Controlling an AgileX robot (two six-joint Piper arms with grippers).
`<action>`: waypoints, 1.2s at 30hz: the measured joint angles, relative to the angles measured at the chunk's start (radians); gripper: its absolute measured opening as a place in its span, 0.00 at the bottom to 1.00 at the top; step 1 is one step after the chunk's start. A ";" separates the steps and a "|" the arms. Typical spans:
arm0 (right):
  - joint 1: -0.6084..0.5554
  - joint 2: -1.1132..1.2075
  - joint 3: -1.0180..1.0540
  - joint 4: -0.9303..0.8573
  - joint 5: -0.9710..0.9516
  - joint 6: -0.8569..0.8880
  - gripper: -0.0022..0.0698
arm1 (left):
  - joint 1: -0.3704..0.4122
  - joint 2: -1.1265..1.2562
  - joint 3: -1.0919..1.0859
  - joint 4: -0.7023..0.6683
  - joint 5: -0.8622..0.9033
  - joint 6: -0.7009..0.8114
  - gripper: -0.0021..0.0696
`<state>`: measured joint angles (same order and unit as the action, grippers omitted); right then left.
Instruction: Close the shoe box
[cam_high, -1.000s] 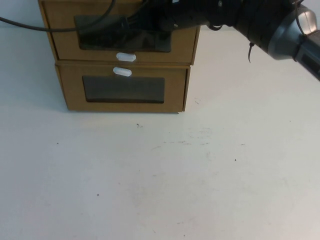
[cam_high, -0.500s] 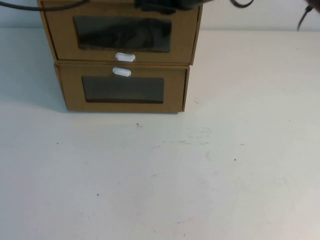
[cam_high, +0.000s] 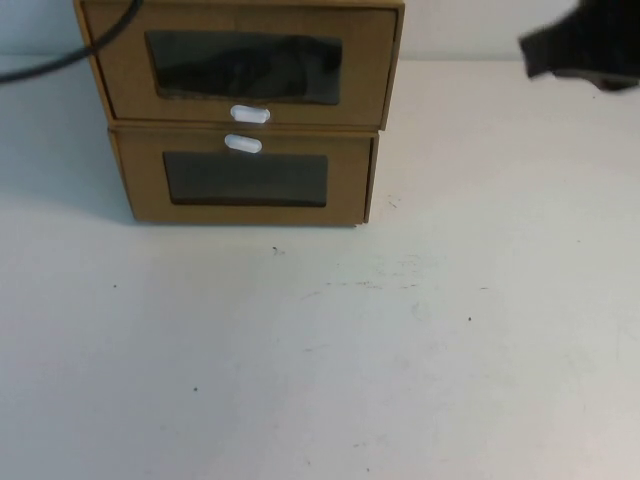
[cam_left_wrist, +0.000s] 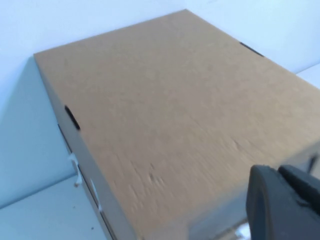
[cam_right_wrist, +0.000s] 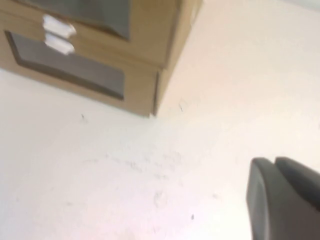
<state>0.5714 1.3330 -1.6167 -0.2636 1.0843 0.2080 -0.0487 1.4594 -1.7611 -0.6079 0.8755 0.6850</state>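
White tabletop, scuffed, with pale wall behind. Toward its far left, shoe box stacked on a like lower box. Pull tab under the dark window, front face turned toward the robot and seemingly flush with the box beneath, so likely closed or nearly so. Long axis apparently running away from the robot; any closing push to go straight back against the front. Left gripper above the box's top panel, fingers together, empty, the nearer of the two. Right gripper off to the box's right, well apart, over bare table, fingers likewise together, nothing held.
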 joint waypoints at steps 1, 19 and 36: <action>0.000 -0.061 0.077 -0.005 -0.024 0.029 0.01 | 0.000 -0.048 0.072 -0.015 -0.030 0.025 0.02; 0.000 -0.860 1.011 -0.001 -0.424 0.280 0.01 | 0.000 -1.058 1.257 -0.426 -0.552 0.425 0.02; -0.001 -0.792 1.323 -0.151 -1.030 0.427 0.01 | 0.000 -1.324 1.771 -0.695 -0.727 0.634 0.02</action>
<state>0.5701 0.5407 -0.2940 -0.4150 0.0546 0.6347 -0.0487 0.1350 0.0101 -1.3025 0.1489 1.3194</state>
